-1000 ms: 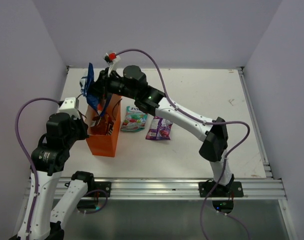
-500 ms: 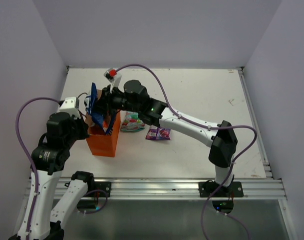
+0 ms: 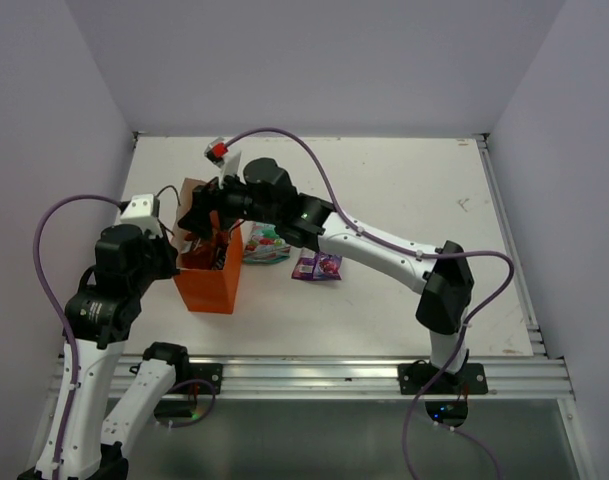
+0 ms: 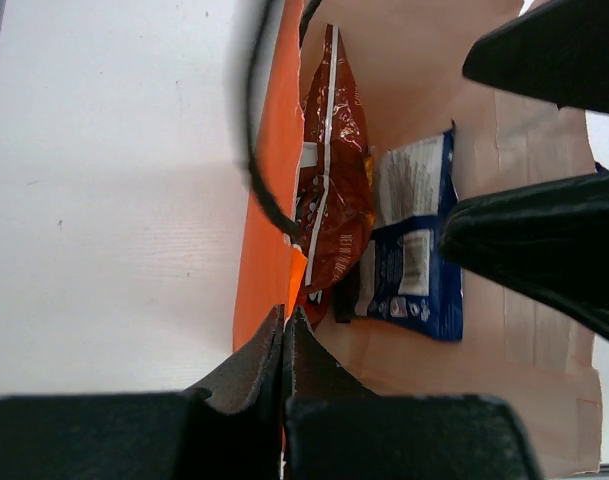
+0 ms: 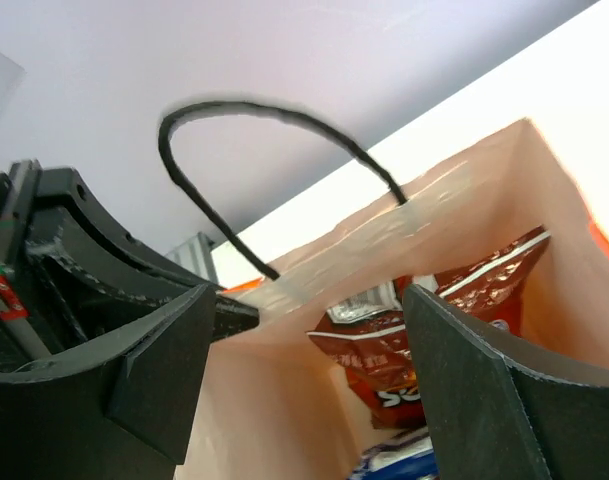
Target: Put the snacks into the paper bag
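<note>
**Snack packing: two packets bagged, two waiting outside.**
The bright orange upright paper bag [image 3: 206,285] is holding the red-orange Doritos bag [image 4: 329,200] and the dark blue packet [image 4: 414,250]. The left gripper [image 4: 284,322] is pinching its rim, jaws together. The right gripper [image 5: 304,330] is hovering over the mouth, jaws wide apart, carrying nothing. The green-white-pink sweets packet [image 3: 269,243] and small purple packet [image 3: 321,266] are lying just beside the bag. Both are probably light, crinkly and slippery, and best pinched at a flat sealed edge.

White table [image 3: 404,190] between lilac walls [image 3: 314,60], metal rail [image 3: 314,375] along its near edge
</note>
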Action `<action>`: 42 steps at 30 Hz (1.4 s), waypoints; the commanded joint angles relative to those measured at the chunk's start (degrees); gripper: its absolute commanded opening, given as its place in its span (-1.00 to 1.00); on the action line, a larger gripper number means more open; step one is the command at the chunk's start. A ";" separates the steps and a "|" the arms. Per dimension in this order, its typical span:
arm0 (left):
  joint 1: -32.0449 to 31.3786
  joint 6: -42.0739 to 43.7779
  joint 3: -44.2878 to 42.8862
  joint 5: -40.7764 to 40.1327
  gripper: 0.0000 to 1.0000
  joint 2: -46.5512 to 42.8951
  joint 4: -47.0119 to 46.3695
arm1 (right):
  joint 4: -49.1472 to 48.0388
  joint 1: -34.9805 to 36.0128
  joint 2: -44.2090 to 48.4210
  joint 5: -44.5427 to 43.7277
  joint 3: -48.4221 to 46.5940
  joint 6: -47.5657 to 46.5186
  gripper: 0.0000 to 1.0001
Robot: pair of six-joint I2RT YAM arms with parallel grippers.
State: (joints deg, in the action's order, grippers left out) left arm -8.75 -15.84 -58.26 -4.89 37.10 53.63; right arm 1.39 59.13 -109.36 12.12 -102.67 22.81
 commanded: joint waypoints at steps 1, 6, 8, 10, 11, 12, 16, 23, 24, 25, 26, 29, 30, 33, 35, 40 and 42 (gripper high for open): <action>-0.30 0.63 0.25 0.93 -1.00 0.07 -2.56 | 2.55 0.19 2.83 -2.80 -4.99 -4.61 0.60; -0.30 0.54 0.16 0.75 -1.00 0.16 -2.56 | 6.69 -0.16 11.44 -16.11 -1.84 -10.75 0.79; -0.30 0.63 0.16 0.84 -1.00 0.25 -2.65 | 10.81 -1.21 14.07 -21.06 1.75 -11.29 0.84; -0.30 0.63 0.25 1.02 -1.00 0.43 -2.74 | 16.07 -5.77 15.22 -24.51 4.83 -6.66 0.85; -0.30 0.63 0.25 1.10 -1.00 0.51 -2.74 | 17.06 -7.79 15.75 -24.69 9.20 -4.81 0.85; -0.30 0.72 0.34 1.19 -1.00 0.60 -2.74 | 17.77 -10.85 16.71 -25.04 11.77 -2.96 0.85; -0.30 0.81 0.16 1.72 -1.00 0.78 -2.74 | 20.22 -14.22 15.68 -28.37 20.22 -3.21 0.85; -0.39 0.98 -0.36 1.55 -1.00 1.13 -2.39 | 22.43 -15.28 9.35 -30.49 27.08 1.45 0.83; -0.39 0.98 -0.45 1.37 -1.00 1.04 -2.39 | 23.56 -15.28 8.82 -30.75 27.35 1.71 0.83; -0.39 0.98 -0.54 1.20 -1.00 1.04 -2.21 | 24.09 -15.19 8.29 -31.10 27.52 1.71 0.82; -0.39 0.98 -0.71 1.11 -1.00 0.96 -2.12 | 24.80 -15.28 7.42 -31.63 28.14 2.15 0.82; -0.39 0.89 -0.80 0.84 -1.00 0.69 -1.95 | 25.86 -15.28 7.06 -33.82 30.41 2.50 0.82; -0.39 0.89 -0.80 0.67 -1.00 0.69 -1.95 | 25.95 -15.36 6.88 -34.35 30.95 2.68 0.82; -0.39 0.89 -0.80 0.75 -1.00 1.04 -1.95 | 25.07 -15.45 5.48 -33.31 32.97 2.68 0.81; -0.39 0.98 -0.80 0.84 -1.00 1.30 -2.03 | 24.19 -15.54 4.34 -31.99 34.29 2.51 0.74; -0.39 0.89 -0.80 0.67 -1.00 1.39 -2.03 | 23.22 -15.54 2.13 -29.00 34.65 1.72 -0.41; -0.39 0.98 -0.80 0.49 -1.00 1.31 -2.03 | 23.31 -15.54 2.66 -29.34 34.82 1.10 -0.67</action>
State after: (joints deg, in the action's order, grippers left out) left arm -8.78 -15.42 -58.26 -4.73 38.13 53.19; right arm 22.59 43.99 -104.31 -17.34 -69.67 24.38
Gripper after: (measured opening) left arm 0.007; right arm 0.232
